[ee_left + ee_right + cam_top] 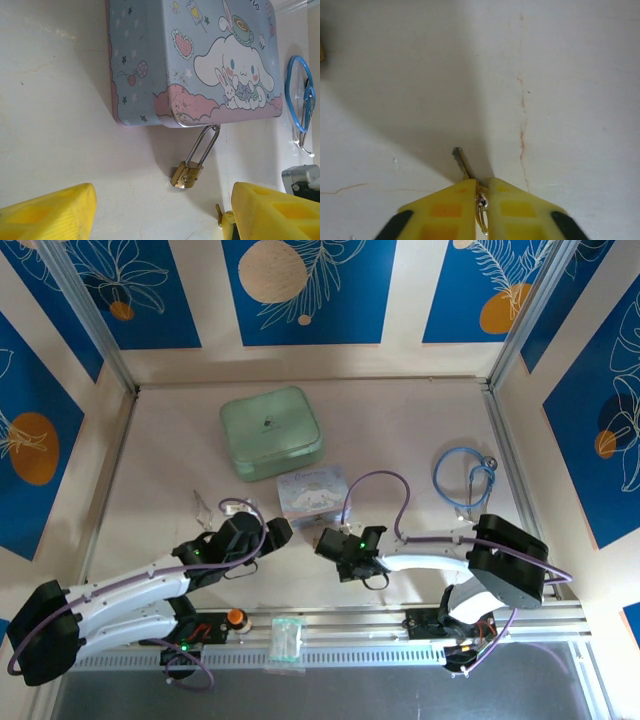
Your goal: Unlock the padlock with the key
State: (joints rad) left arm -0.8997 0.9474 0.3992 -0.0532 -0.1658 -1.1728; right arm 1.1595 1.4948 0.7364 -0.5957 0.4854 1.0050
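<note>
Mint-green square lidded box (271,432), at 11 o'clock from the centre of the table (400,420). Pastel cartoon tin (312,492) close at the box's 5 o'clock. Blue looped cord with metal ends (463,475) at the tin's 3 o'clock, well apart. Clear packet (286,638) on the near rail, at the tin's 6 o'clock.

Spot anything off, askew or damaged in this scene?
Minor only: a thin reddish crack runs down the table ahead of the right claw, which is shut on the key. The tin shows scuffed paint at the corner by the padlock. Nothing spilled.
</note>
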